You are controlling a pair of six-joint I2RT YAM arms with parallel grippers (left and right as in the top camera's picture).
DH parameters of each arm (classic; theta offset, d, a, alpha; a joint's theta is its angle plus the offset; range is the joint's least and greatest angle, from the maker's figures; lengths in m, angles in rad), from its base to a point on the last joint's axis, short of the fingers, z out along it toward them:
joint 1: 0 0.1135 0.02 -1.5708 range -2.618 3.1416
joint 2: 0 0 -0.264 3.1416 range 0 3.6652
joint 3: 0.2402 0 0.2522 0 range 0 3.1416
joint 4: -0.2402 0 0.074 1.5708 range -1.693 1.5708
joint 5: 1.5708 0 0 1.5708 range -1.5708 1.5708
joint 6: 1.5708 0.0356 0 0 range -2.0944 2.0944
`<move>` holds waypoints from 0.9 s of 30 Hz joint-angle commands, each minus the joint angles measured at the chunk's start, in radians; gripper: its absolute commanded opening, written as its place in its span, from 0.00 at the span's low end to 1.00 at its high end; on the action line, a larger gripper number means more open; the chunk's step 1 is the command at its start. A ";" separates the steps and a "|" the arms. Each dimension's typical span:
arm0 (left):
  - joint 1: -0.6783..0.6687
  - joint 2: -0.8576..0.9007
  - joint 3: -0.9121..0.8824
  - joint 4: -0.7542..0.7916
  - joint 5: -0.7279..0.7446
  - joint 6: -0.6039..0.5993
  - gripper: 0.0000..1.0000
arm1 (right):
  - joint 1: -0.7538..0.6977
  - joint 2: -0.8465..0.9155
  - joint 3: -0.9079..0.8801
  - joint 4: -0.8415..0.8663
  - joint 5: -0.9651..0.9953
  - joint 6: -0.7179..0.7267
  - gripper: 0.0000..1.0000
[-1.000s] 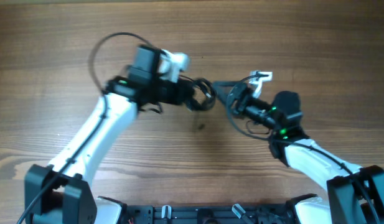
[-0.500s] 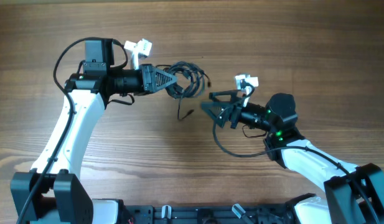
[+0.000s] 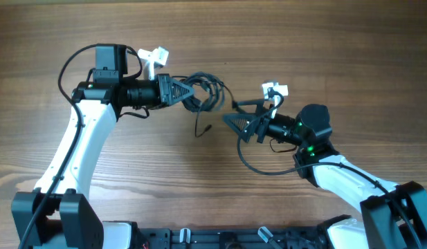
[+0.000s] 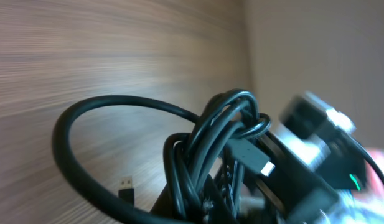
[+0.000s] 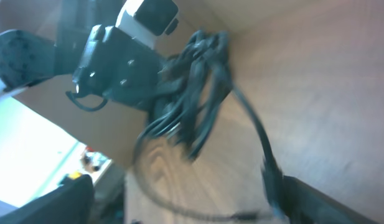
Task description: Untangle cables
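The cables (image 3: 207, 88) are a knotted bundle of thin black cords, held up off the table. My left gripper (image 3: 192, 92) is shut on the bundle's left side. In the left wrist view the bundle (image 4: 210, 143) fills the middle and hides my left gripper's fingers (image 4: 204, 208). A plug end (image 3: 198, 131) hangs loose below the bundle. One strand (image 3: 234, 104) runs from the bundle to my right gripper (image 3: 230, 119). In the blurred right wrist view, the right gripper's fingers (image 5: 179, 193) stand wide apart. The strand (image 5: 254, 130) runs against the right finger.
The wooden table (image 3: 324, 48) lies all around. A black cord loop (image 3: 258, 164) sits below the right gripper. A small USB plug (image 4: 125, 185) shows against the wood in the left wrist view. The arm bases stand at the front edge.
The two grippers have drawn apart. The left arm swung left, carrying the bundle, and the right gripper pulled back, leaving a strand hanging loose between them. Little has moved in the last half second.
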 commanded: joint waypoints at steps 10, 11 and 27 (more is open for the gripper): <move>-0.004 -0.023 0.017 0.029 -0.274 -0.911 0.04 | 0.266 0.011 0.001 -0.119 0.453 -0.132 0.96; -0.010 -0.023 0.017 0.029 -0.274 -0.911 0.04 | 0.277 0.011 0.001 -0.119 0.505 -0.132 0.91; -0.163 -0.023 0.017 0.014 -0.422 -0.863 0.04 | 0.283 0.002 0.001 -0.083 0.489 -0.096 0.05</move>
